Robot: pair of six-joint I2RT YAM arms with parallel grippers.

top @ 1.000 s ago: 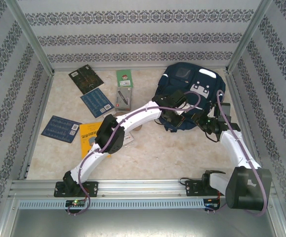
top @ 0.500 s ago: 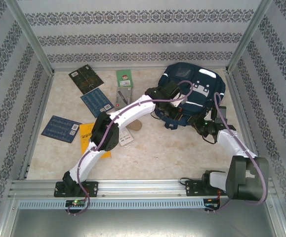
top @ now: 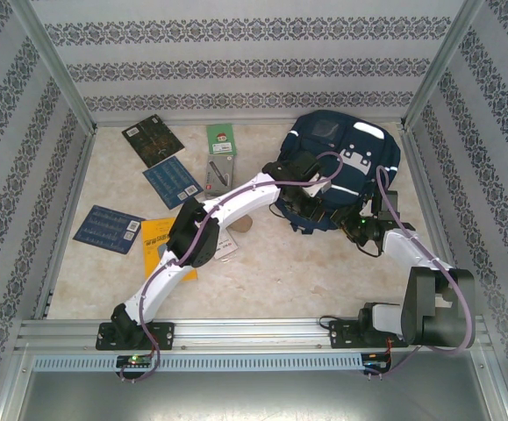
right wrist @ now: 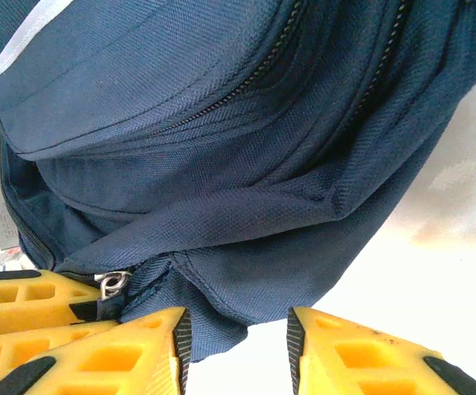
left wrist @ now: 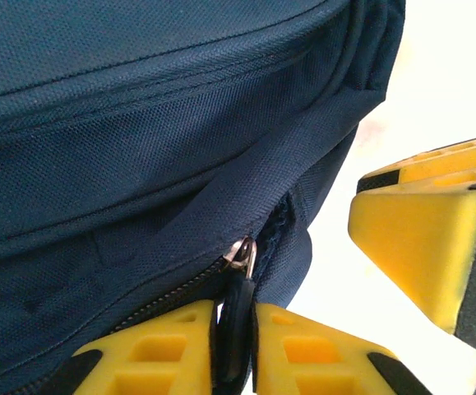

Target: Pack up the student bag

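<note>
Student bag (top: 381, 171) lies flat at about 1 o'clock on the table (top: 306, 263), against the far-right corner. Both arms are on its near edge, around the bag's 6 o'clock.

Left gripper (top: 304, 209): the left wrist view has it (left wrist: 233, 317) pinched on the black zipper pull (left wrist: 233, 300). The tab fills the narrow slot between the two yellow fingers (left wrist: 151, 354), and the metal zipper slider (left wrist: 242, 253) sits just above them at the end of the zip.

Right gripper (top: 359, 226) is just beside it, at 3 o'clock from the left one. The right wrist view shows its jaws (right wrist: 236, 329) parted and clamping nothing. Bare table shows through the gap, and a fold of navy fabric hangs down against the left-hand finger (right wrist: 131, 358). The same slider (right wrist: 114, 284) is visible at 9 o'clock in that frame, touching the other gripper's fingers.

White reflective stripe (right wrist: 16, 45) runs along the top-left of the bag there.

Loose items around 10 o'clock on the table, well apart from the bag: a dark booklet (top: 153, 140), two blue booklets (top: 173, 181) (top: 109, 228), a yellow booklet (top: 159, 241) partly under the left arm, and a green card pack (top: 221, 140).
</note>
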